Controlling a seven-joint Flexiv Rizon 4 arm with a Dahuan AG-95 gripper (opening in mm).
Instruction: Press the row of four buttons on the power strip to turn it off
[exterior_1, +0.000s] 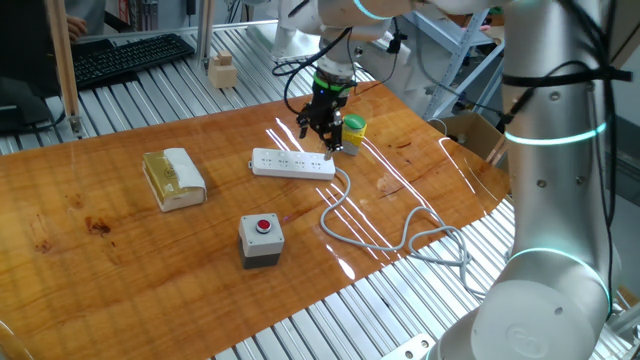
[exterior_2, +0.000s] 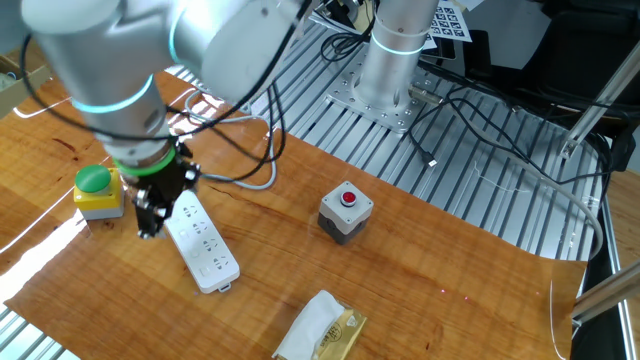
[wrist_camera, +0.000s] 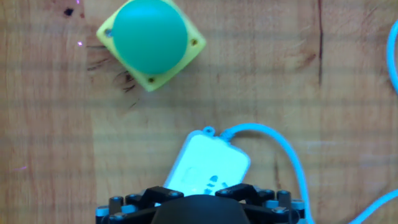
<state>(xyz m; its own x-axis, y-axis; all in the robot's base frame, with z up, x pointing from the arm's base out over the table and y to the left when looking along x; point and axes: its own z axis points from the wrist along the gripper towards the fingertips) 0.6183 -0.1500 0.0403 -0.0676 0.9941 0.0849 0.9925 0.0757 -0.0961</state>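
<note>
The white power strip (exterior_1: 293, 163) lies flat on the wooden table, and its grey-white cable (exterior_1: 400, 228) trails off toward the right edge. My gripper (exterior_1: 320, 133) hangs just above the strip's cable end, with its two dark fingers spread apart and nothing between them. From the other side, the gripper (exterior_2: 158, 210) stands over the far end of the power strip (exterior_2: 204, 245). The hand view looks down on the power strip's rounded cable end (wrist_camera: 208, 167), just ahead of the hand's dark body (wrist_camera: 199, 210). The four buttons are too small to pick out from the socket holes.
A green knob on a yellow base (exterior_1: 353, 127) stands close beside the gripper, just beyond the strip's end. A grey box with a red button (exterior_1: 261, 240) sits in front, and a tan-and-white block (exterior_1: 174, 178) lies to the left. The robot's base (exterior_1: 555, 200) rises at the right.
</note>
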